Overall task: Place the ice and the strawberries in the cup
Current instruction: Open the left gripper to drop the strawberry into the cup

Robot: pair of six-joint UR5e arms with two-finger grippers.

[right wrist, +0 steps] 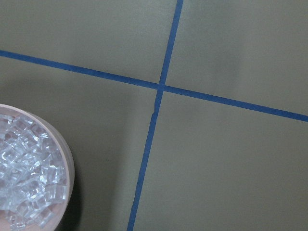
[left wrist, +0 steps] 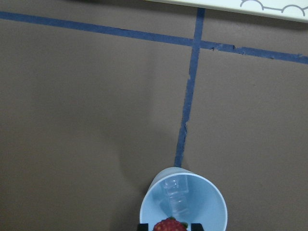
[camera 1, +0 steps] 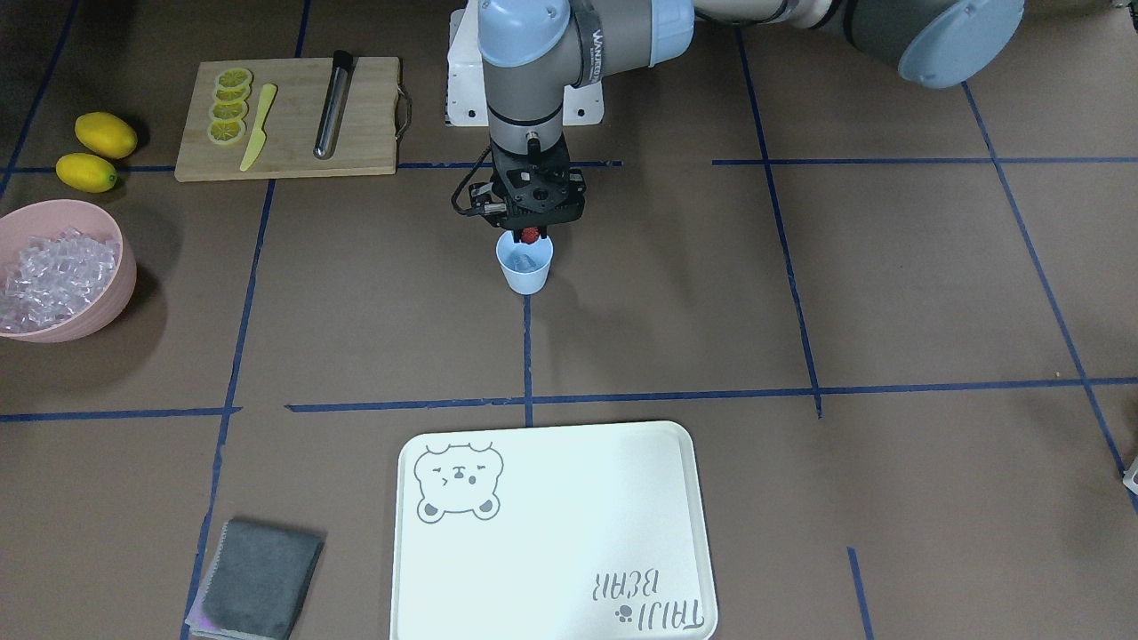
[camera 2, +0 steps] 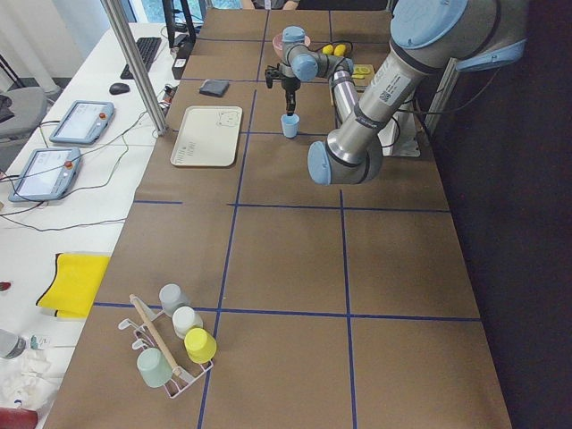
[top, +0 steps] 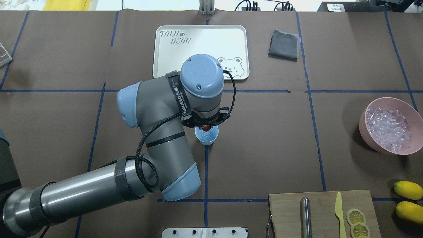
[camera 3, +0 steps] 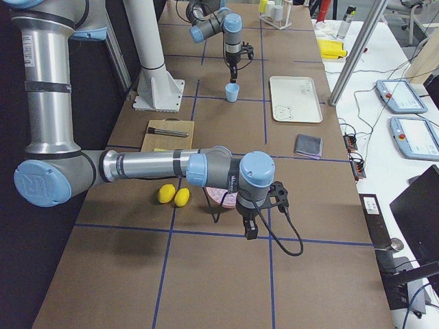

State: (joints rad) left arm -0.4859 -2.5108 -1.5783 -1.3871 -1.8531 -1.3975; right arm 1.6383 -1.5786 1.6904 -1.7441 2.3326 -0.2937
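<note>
**Strawberry held over the cup, ice already inside**

In the upper centre of the front-facing view, the left end effector (camera 1: 530,231) points straight down, its fingers closed on the strawberry (left wrist: 169,225). The fruit hangs over the mouth of the cup (camera 1: 525,264), at the rim edge nearest the robot. The left wrist view shows the red berry pinched between two dark fingertips at the bottom edge of the frame. The cup stands upright on the tabletop (camera 1: 889,293) at the end of a blue tape line, and a few pieces of ice (left wrist: 177,197) lie in its bottom.

The pink bowl (camera 1: 120,289) at the left edge of the front-facing view holds a heap of more ice. Two lemons (camera 1: 105,134) lie above it in that frame.

The right end effector (camera 3: 251,232) hangs low in the centre of the right-side view, just beside the bowl. I cannot tell whether it is open or closed.
</note>
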